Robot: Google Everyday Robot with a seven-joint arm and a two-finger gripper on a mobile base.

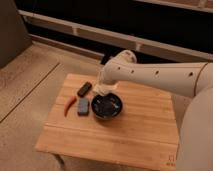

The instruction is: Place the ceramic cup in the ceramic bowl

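The dark glossy ceramic bowl (107,107) sits near the middle of the wooden table (135,132). My white arm reaches in from the right. My gripper (102,90) hangs high over the bowl's back-left rim. A pale cream shape at the gripper's tip may be the ceramic cup (100,91), but I cannot separate it from the gripper. No cup stands anywhere else on the table.
A small grey-blue block (83,106) lies just left of the bowl. A red chili pepper (70,105) lies left of the block. A dark rectangular object (84,89) lies behind them. Pale railings run behind the table.
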